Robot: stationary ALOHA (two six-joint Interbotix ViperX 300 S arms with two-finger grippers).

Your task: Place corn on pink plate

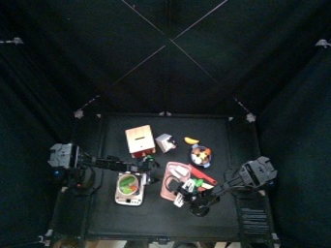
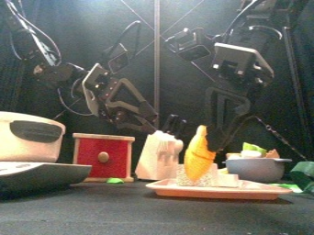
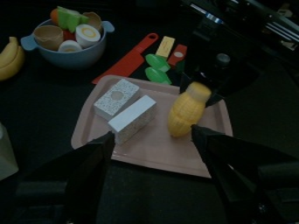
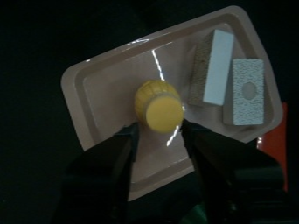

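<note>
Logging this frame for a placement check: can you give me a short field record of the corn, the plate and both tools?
corn: yellow corn standing upright on the pink plate
also on plate: two pale blocks beside the corn
right tool: open, straddling the corn from above, not gripping
left tool: open, hovering off the plate's edge, holding nothing
nearby: bowl of toy food off the plate

The corn [image 3: 186, 111] is showing yellow against the pink plate [image 3: 176, 156], beside a speckled grey block [image 3: 117, 96] and a plain white one [image 3: 133, 114]. A red box [image 2: 103, 156] is sitting by a white carton [image 2: 160, 154]; the green pieces [image 3: 159, 68] are possibly toy vegetables.
</note>
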